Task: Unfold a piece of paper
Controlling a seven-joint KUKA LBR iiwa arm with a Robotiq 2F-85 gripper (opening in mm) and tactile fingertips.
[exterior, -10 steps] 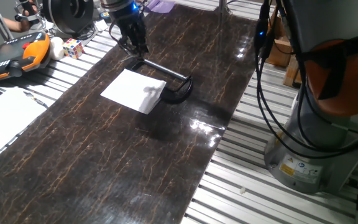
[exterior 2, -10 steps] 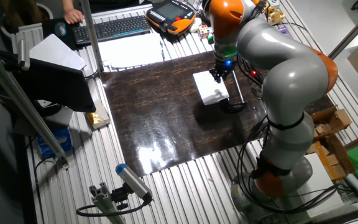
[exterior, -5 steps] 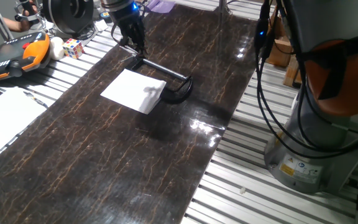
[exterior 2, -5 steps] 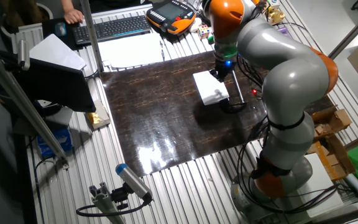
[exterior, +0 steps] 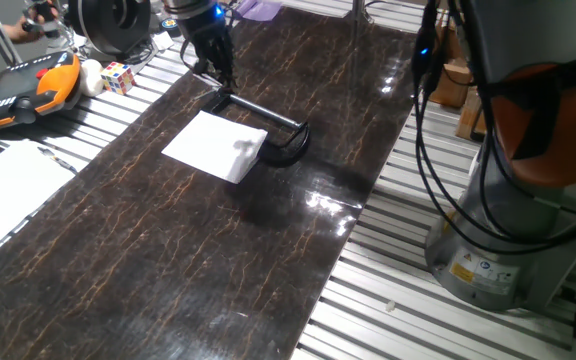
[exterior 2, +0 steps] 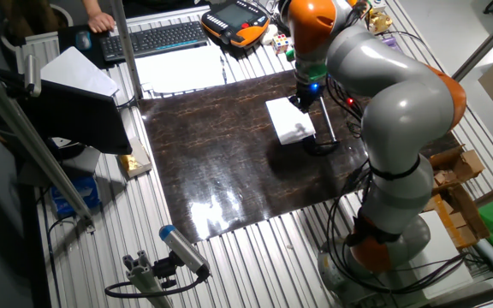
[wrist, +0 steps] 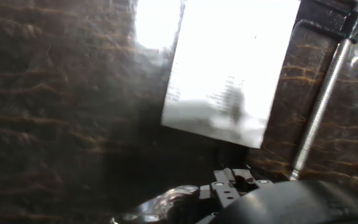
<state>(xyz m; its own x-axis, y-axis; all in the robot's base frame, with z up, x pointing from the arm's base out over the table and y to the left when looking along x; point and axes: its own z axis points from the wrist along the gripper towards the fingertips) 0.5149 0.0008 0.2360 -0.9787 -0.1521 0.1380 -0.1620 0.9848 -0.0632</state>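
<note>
The piece of paper (exterior: 213, 147) lies flat on the dark marbled table top, white and roughly square. It also shows in the other fixed view (exterior 2: 289, 121), and it fills the upper middle of the hand view (wrist: 232, 68). My gripper (exterior: 218, 78) hovers just beyond the paper's far corner, over the far end of a black clamp's long bar (exterior: 263, 112). From the other side the gripper (exterior 2: 300, 103) hangs at the paper's edge. Nothing is seen between the fingers, and their gap is too dark to read. The hand's housing (wrist: 241, 199) shows in the hand view.
The clamp's black curved jaw (exterior: 286, 150) sits against the paper's right edge, and its bar (wrist: 319, 112) runs beside the paper. An orange teach pendant (exterior: 23, 90), a puzzle cube (exterior: 118, 77) and a larger white sheet (exterior: 3, 190) lie left of the dark top. The robot's base (exterior: 508, 230) stands on the right.
The gripper has not moved from the paper's far corner. The paper and the clamp have stayed where they were.
</note>
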